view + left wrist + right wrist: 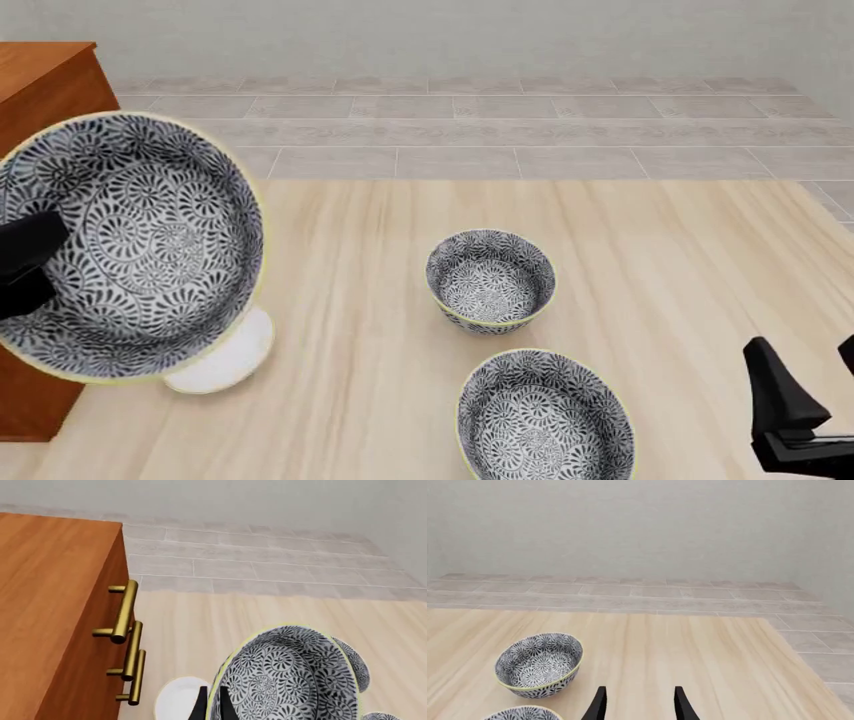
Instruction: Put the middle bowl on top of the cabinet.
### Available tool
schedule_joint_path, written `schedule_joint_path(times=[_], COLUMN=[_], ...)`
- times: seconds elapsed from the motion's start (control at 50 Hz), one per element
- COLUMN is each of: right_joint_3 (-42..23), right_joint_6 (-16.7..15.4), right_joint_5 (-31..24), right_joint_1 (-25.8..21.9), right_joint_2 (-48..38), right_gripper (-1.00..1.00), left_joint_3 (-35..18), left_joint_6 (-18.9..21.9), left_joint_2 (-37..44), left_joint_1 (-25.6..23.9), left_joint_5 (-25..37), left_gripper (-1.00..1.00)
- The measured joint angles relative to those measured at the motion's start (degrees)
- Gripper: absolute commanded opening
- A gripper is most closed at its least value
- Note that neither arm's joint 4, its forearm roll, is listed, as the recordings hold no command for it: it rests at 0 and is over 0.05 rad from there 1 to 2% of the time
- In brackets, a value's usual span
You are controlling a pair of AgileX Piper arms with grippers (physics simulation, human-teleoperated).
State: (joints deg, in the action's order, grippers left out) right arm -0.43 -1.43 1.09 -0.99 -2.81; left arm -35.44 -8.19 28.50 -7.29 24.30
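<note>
1. the step in hand looks like the carry: the middle bowl [127, 245] is off the tabletop [667, 260], held up by the left gripper [27, 265] near the front face of the cabinet [47, 90].
2. the left fingers [223, 707] are clenched on the bowl's rim; in the left wrist view one dark finger lies inside the patterned wall, and in the front view dark gripper parts overlap the bowl's left edge.
3. the bowl is tipped well off level: in the front view its open mouth faces the camera and a little to the right, so its axis runs closer to horizontal than upright. being round, it has no long axis to speak of.
4. the small white plate [227, 360] lies on the tabletop below the raised bowl, beside the cabinet's foot.
5. the two other bowls rest upright on the tabletop, one further back [491, 280] and one nearer [545, 420], well apart from the held one.
6. the right gripper [637, 702] hangs idle over the tabletop with its fingers released and nothing between them.
7. next, as i judge it, the bowl must go higher and leftward over the cabinet's top, be rolled back mouth-up, and be lowered flat before letting go; a tilted release could let it slide off.
</note>
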Motion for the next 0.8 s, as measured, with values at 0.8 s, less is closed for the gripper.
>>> schedule_joint_path(times=[0.8], right_joint_3=[-0.1], right_joint_6=[-0.1], right_joint_5=[1.1], right_joint_1=[-0.4], right_joint_2=[-1.1], right_gripper=[1.0], left_joint_3=[-15.0], left_joint_6=[1.3], left_joint_2=[8.3], left_joint_1=[10.4], left_joint_5=[1.3], left_gripper=[-1.0])
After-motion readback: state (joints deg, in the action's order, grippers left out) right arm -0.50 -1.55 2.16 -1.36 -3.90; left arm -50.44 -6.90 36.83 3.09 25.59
